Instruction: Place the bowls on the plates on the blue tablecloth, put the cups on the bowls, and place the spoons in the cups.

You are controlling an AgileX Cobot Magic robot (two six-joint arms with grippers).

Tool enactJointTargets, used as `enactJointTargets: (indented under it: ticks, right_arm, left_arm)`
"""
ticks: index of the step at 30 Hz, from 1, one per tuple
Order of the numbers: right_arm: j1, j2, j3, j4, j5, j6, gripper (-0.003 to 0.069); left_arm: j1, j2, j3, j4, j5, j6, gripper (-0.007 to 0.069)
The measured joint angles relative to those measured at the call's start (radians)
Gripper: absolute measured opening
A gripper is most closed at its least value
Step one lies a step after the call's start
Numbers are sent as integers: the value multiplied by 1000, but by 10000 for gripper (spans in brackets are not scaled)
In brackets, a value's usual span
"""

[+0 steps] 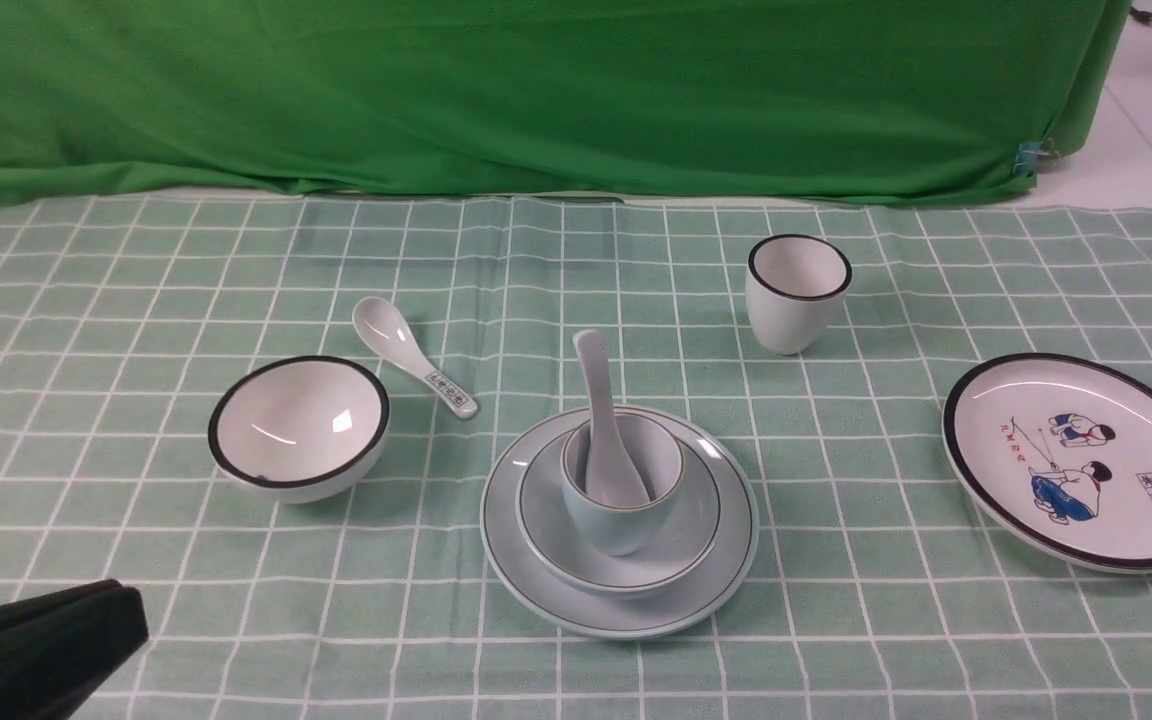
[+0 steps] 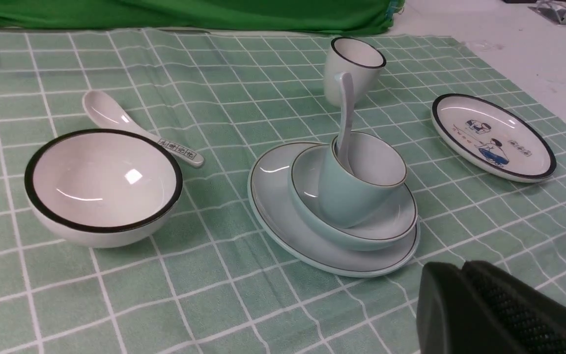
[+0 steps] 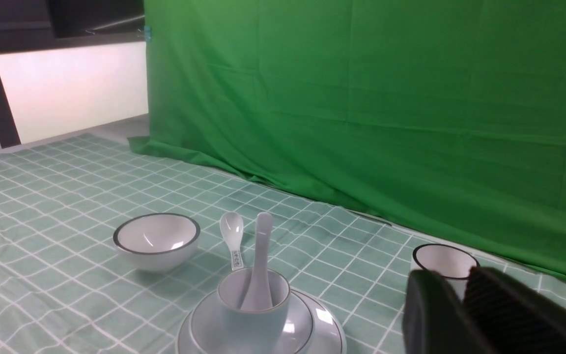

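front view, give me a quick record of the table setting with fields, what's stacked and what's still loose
stacked set: pale blue cup with plain spoon inside, in pale blue bowl, on pale blue plate
loose bowl: white bowl, on cloth
loose spoon: marked spoon, beside white bowl
loose cup: white cup, upright
bare plate: cartoon plate
surface: blue tablecloth

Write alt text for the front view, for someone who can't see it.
A pale blue plate on the checked tablecloth holds a matching bowl, cup and upright spoon. A white bowl and second spoon lie left; a white cup and cartoon plate right.
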Motion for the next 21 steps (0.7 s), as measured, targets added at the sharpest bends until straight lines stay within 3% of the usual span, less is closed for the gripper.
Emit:
enactJointTargets:
  ticks: [5, 10, 13, 15, 17, 21]
  right_arm:
    - [0, 0, 0, 0, -1, 0, 144]
    - [0, 0, 0, 0, -1, 1, 148]
    - [0, 0, 0, 0, -1, 7, 159]
    - [0, 0, 0, 0, -1, 7, 164]
    - [0, 0, 0, 0, -1, 7, 168]
    - [0, 0, 0, 1, -1, 7, 178]
  left_arm:
    - [20, -17, 15, 8, -88, 97, 13]
    - [180, -104, 101, -72, -240, 198, 13]
    - [389, -197, 253, -162, -359, 273, 13]
    - [468, -242, 322, -175, -376, 279, 13]
    - [517, -277, 378, -181, -373, 281, 13]
    - [520, -294, 443, -180, -354, 292, 13]
